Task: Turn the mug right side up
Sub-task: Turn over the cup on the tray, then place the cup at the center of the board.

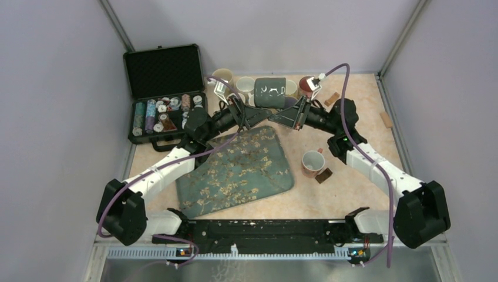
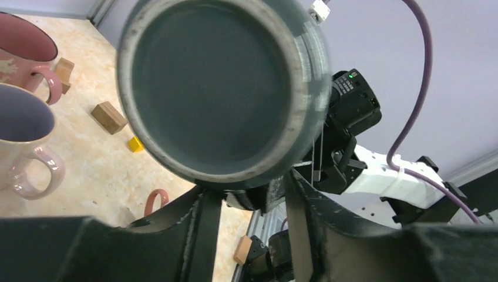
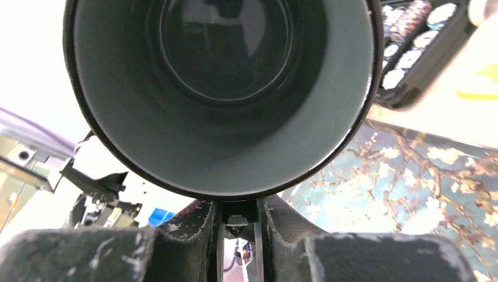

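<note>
Over the table [image 1: 352, 194], toward 12 o'clock, the dark mug [image 1: 269, 92] hangs in the air on its side, long axis running 9 to 3: base faces the left hand [image 2: 252, 191], mouth the right hand [image 3: 238, 205]. Right fingers pinch its handle at 6 o'clock; left fingers stand apart beneath the base

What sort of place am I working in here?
Probably a robot test cell: plain grey walls box in the table, two arms are bolted at its near edge, and a poker-chip case and spare mugs lie about as props.
</note>
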Action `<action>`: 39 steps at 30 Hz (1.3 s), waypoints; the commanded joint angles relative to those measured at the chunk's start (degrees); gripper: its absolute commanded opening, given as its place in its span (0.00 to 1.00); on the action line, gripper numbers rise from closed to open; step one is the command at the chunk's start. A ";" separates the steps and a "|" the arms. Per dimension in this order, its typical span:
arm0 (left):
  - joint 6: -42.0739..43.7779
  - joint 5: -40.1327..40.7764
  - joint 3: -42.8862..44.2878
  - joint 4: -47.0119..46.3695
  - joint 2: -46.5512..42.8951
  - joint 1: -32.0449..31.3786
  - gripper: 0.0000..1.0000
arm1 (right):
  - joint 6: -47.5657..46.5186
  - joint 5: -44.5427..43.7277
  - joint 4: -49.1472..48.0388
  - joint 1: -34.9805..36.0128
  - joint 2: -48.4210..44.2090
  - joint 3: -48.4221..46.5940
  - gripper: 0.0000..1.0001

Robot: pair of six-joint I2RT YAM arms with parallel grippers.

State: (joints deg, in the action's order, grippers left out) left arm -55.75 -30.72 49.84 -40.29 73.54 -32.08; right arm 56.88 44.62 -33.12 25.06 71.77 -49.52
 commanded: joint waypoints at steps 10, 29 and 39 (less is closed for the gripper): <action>10.28 2.67 6.67 11.54 0.10 -0.29 0.99 | -13.89 -16.57 21.24 0.07 -7.84 -4.01 0.00; 22.68 7.82 12.60 35.17 -1.90 -0.31 0.99 | -28.16 -52.15 55.39 -0.01 -9.00 -13.87 0.00; 25.88 4.44 15.31 41.86 0.08 -0.25 0.99 | -30.16 -58.07 60.54 -4.40 -3.45 -14.28 0.00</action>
State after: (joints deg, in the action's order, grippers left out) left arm -32.56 -24.51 62.52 -1.19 72.97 -32.29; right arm 28.40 -9.58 29.61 22.85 66.76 -60.49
